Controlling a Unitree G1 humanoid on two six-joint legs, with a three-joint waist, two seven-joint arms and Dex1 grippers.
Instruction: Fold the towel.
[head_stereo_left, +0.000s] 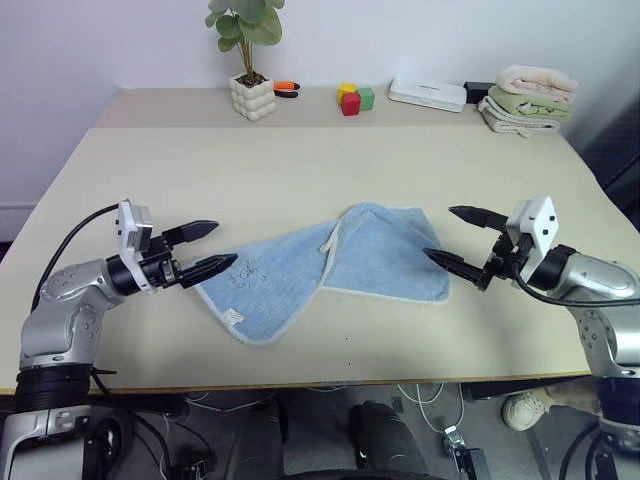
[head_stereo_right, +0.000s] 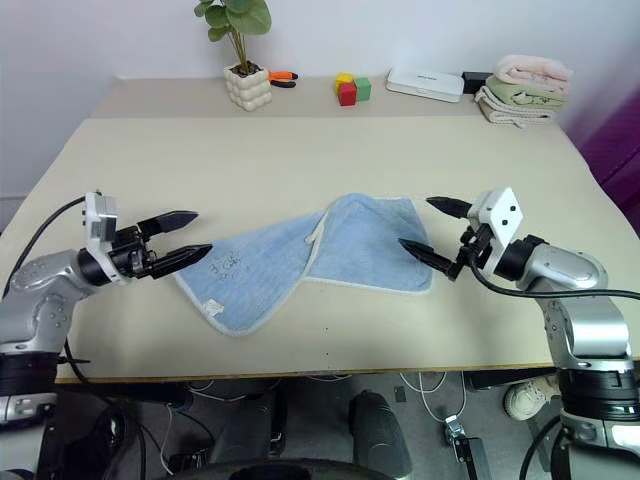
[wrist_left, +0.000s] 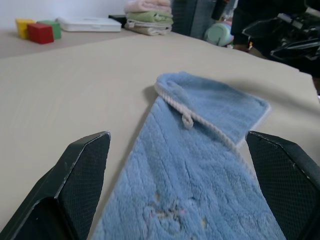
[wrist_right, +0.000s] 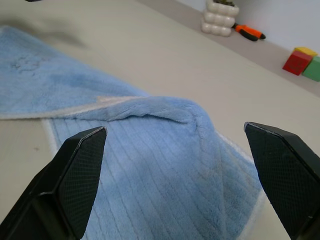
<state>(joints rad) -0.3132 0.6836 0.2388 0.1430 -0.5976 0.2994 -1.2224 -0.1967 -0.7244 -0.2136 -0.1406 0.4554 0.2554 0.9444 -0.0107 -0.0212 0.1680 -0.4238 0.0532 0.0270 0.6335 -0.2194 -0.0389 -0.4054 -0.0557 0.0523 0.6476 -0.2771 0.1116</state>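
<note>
Two arms reach in level over the table's near edge, one from each side, their tips turned toward each other across the towel (head_stereo_left: 330, 265). The left pincer (head_stereo_left: 208, 248) has its two black fingers apart and empty, their tips just over the towel's left end. The right pincer (head_stereo_left: 459, 240) also stands apart and empty, its lower tip near the towel's right edge.

The towel lies crumpled flat on the near half of the table (head_stereo_left: 300, 160), midway between its left and right edges. It is light blue with a pale hem; one part is folded over the other, so a hem line runs across its middle.

Along the table's far edge stand a potted plant (head_stereo_left: 250, 60) in a white bumpy pot, an orange and black tool (head_stereo_left: 287, 89) just beside it, coloured blocks (head_stereo_left: 354, 98), a flat white box (head_stereo_left: 428, 94), and, near the far right corner, a stack of folded towels (head_stereo_left: 530, 98) in pink, green and beige. Behind is a plain white wall (head_stereo_left: 100, 40).
</note>
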